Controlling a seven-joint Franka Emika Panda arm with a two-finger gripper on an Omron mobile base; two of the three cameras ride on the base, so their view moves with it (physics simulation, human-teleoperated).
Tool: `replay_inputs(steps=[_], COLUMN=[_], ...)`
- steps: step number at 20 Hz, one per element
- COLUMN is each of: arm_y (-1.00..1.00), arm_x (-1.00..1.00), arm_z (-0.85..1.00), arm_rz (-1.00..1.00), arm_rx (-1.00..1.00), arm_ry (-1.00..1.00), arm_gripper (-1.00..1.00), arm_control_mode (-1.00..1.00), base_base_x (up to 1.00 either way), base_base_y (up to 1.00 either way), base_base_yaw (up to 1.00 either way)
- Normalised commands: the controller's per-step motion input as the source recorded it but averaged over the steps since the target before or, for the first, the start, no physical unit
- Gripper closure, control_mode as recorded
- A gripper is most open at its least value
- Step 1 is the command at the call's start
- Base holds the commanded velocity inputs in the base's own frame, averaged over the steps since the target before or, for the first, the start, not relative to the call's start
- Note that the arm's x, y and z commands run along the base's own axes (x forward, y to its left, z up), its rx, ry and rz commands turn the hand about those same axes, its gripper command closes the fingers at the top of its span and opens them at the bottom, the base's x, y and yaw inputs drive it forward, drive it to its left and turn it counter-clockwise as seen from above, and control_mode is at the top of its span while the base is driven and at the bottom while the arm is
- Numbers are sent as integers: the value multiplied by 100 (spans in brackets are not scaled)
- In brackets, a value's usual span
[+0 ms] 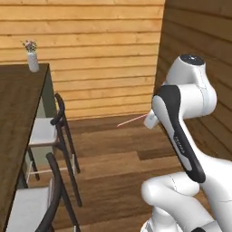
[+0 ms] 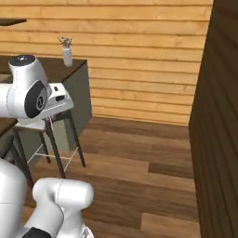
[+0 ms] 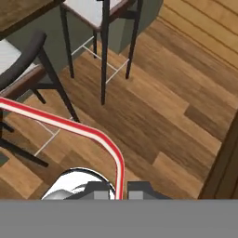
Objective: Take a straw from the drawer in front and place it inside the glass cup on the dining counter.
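- The tool point(image 3: 120, 191) is clenched on the straw point(image 3: 69, 124), whose red-and-white length rises from between the fingertips and bends away to the left in the hand view.
- From the left base view the straw point(image 1: 131, 121) sticks out sideways above the plank floor point(image 1: 118, 163), well apart from the surface point(image 1: 18, 118).
- Stools point(image 1: 47, 131) stand beside the surface.
- A small vase point(image 1: 32, 61) rests on the surface's far end.

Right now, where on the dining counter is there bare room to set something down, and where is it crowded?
The dining counter is bare wood from the vase at its far corner back toward the camera. Its edge is crowded: two stools stand tight against it. The open floor between stools and dark wall is free for the gripper, shut on the straw.
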Motion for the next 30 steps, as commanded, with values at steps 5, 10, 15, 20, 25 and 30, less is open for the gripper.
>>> replay_inputs(steps=[5, 10, 15, 20, 25, 30], arm_y=[0, 0, 0, 0, 0, 0], arm_x=[0, 0, 0, 0, 0, 0], arm_z=[0, 0, 0, 0, 0, 0], arm_rz=[0, 0, 0, 0, 0, 0], arm_rx=[0, 0, 0, 0, 0, 0], arm_ry=[0, 0, 0, 0, 0, 0], arm_gripper=[100, 100, 100, 100, 100, 100], arm_control_mode=[100, 100, 100, 100, 100, 100], base_base_x=[44, 3, 0, 0, 0, 16], base_base_y=[-18, -28, -29, -43, -51, -41], base_base_yaw=[79, 83, 83, 80, 58, 38])
